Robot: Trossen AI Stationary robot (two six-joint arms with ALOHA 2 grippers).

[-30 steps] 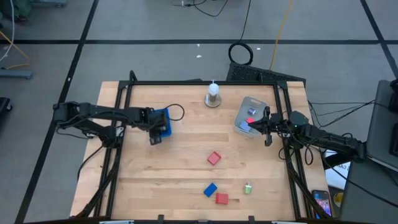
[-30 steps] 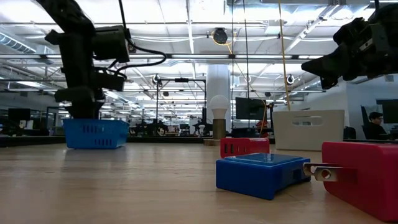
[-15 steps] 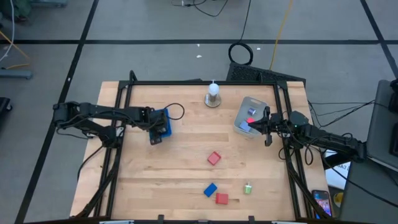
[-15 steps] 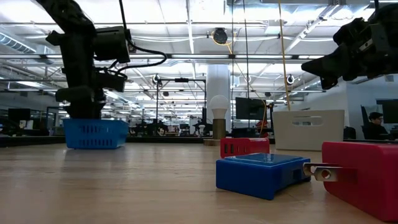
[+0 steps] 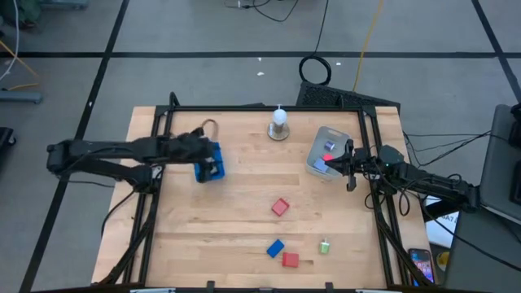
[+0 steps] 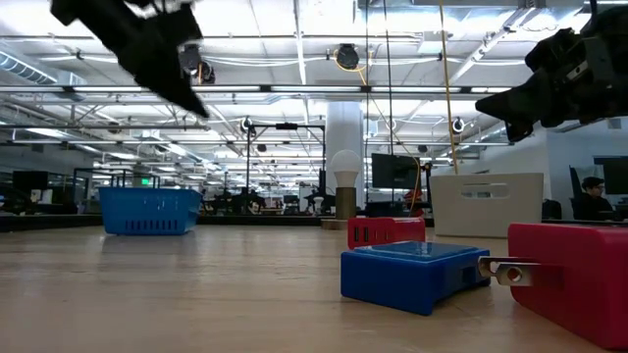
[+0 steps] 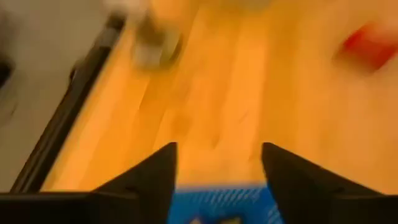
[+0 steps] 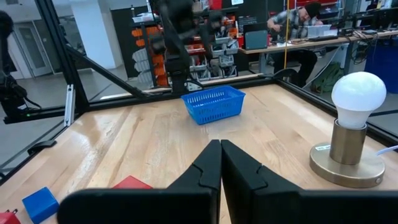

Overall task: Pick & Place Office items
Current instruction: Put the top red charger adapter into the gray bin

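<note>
Loose office items lie on the wooden table: a red block (image 5: 280, 207), a blue block (image 5: 275, 247), a second red block (image 5: 290, 260) and a small green piece (image 5: 324, 246). More red and blue pieces sit in the grey tub (image 5: 326, 140). My left gripper (image 7: 214, 155) is open and raised above the blue basket (image 5: 210, 160), slanting over it and touching nothing. My right gripper (image 8: 220, 149) is shut and empty, hovering by the tub's right side (image 5: 339, 164).
A light bulb on a round base (image 5: 279, 124) stands near the far edge, between basket and tub. A black frame (image 5: 155, 163) runs along the table's sides. Bare wood lies between the basket and the loose blocks. A person sits at desks beyond the table (image 8: 298, 25).
My left gripper has risen from the blue basket and tipped from pointing straight down to slanting, while its fingers moved slightly toward the table's middle. The basket has stayed where it was. My right arm has kept still.
</note>
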